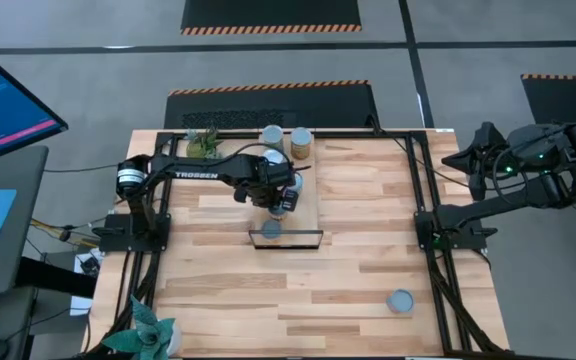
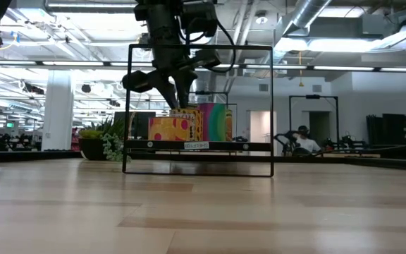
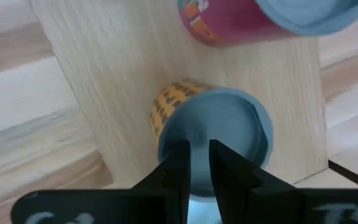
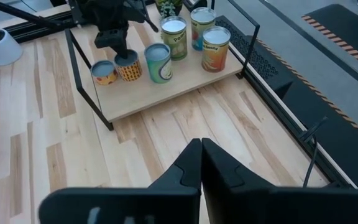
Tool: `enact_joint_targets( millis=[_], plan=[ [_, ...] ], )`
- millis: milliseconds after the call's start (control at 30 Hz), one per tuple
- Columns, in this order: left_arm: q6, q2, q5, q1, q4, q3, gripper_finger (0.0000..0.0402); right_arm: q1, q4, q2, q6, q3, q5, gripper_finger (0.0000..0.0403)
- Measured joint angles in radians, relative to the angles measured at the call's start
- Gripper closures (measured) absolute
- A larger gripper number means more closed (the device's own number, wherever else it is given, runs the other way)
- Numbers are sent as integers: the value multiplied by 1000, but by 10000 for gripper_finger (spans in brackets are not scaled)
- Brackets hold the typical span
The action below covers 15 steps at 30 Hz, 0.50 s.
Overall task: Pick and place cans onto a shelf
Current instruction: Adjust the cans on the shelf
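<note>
From the left wrist view, the left gripper (image 3: 197,163) sits right over a short can (image 3: 211,140) with a yellow-orange label. The two fingers are nearly together, just a thin slit between them, pressed down at the near rim of its blue lid. Can't honestly tell if they're pinching the rim or just resting on it. Just past it on the shelf (image 3: 104,81) is a pink-labelled can (image 3: 241,22), only partly in view.

The low view shows the same gripper (image 2: 178,99) coming down from above onto the yellow can (image 2: 168,128) inside the black frame (image 2: 201,46), with more coloured tins bunched right behind it. You can't count them from there though.

The right wrist view sorts that out: six tins on the board, two short ones at the near end, a taller pale one (image 4: 158,61) beside them, then three more tall ones (image 4: 215,48) farther along.

The high view adds a lone can (image 1: 399,301) on the table, well apart from the shelf, near the right side. The right gripper (image 4: 200,163) is parked off the table's right edge, fingers closed together on nothing.
</note>
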<state>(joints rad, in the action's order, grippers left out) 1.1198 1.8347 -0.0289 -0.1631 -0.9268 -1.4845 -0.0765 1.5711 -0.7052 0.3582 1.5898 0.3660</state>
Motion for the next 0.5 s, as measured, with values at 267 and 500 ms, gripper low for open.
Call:
enact_joint_targets(
  millis=[267, 500],
  plan=[
    [2, -1, 9, -2, -45, 0, 356, 0, 0, 0, 7, 0, 0, 383],
    [2, -2, 28, -2, -66, 0, 356, 0, 0, 0, 8, 0, 0, 377]
  ],
)
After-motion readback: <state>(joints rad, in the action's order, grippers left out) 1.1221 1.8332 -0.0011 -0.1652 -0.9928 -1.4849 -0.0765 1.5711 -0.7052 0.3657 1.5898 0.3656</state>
